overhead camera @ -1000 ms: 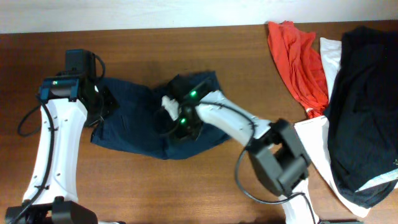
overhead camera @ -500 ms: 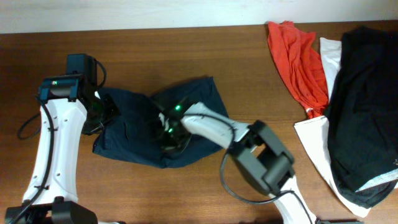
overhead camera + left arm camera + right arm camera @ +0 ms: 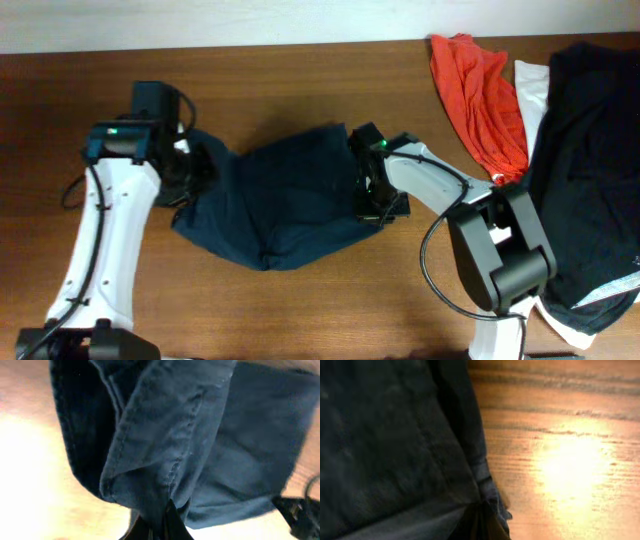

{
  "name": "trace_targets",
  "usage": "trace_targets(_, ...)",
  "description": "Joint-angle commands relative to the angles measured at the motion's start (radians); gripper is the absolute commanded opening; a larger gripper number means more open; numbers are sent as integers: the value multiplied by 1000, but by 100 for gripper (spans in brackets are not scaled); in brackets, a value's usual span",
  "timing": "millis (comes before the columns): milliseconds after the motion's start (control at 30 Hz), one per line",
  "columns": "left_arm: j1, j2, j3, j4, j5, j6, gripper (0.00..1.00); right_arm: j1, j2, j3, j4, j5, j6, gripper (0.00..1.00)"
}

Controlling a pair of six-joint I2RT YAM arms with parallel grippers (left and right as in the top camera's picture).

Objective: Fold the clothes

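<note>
The navy clothes (image 3: pixel 285 200) are spread between my two grippers, raised at the left and lying on the wooden table at the right. My left gripper (image 3: pixel 195 170) is shut on the left edge of the cloth; in the left wrist view the clothes (image 3: pixel 165 440) bunch into the jaws (image 3: pixel 162 522). My right gripper (image 3: pixel 368 190) is shut on the right edge; in the right wrist view the clothes (image 3: pixel 395 445) run into the jaws (image 3: pixel 480 527). No waistband button shows.
A red-orange garment (image 3: pixel 480 95), a white cloth (image 3: pixel 510 240) and a black garment (image 3: pixel 590 170) lie at the right side of the table. Bare wood (image 3: pixel 560 460) lies to the right of the navy cloth.
My right gripper has moved right from the cloth's middle to its right edge. My left gripper has shifted right. The navy cloth now stretches wider between them.
</note>
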Motion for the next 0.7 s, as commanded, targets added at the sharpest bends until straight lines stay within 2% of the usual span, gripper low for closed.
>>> trace_targets(0, -124, -28, 18, 47, 101, -6, 0, -4, 32, -79, 42, 26, -1, 4)
trace_targets(133, -270, -11, 18, 182, 90, -52, 0, -3, 32, -81, 31, 23, -1, 4)
trace_targets(300, -375, 80, 18, 265, 76, -128, 0, -3, 32, -81, 26, 23, -1, 4)
trace_targets(400, -415, 129, 18, 328, 96, -128, 0, -3, 32, -81, 24, 23, -1, 4)
trace_targets(467, -423, 139, 18, 383, 172, -127, 1, -3, 32, -81, 18, 23, -1, 4)
trace_targets(500, -422, 139, 18, 422, 201, -127, 13, -5, 32, -77, -5, 25, 2, 4)
trace_targets(567, -413, 138, 19, 464, 223, -126, 23, -29, 12, -35, -87, 102, 56, 4)
trace_targets(600, -387, 134, 32, 487, 232, -101, 34, -61, -18, 6, -145, 174, 90, 4)
trace_targets(633, -355, 130, 52, 500, 231, -77, 48, -94, -47, 47, -190, 212, 96, 4)
trace_targets(667, -312, 127, 80, 510, 232, -73, 70, -143, -87, 107, -241, 222, 91, 5)
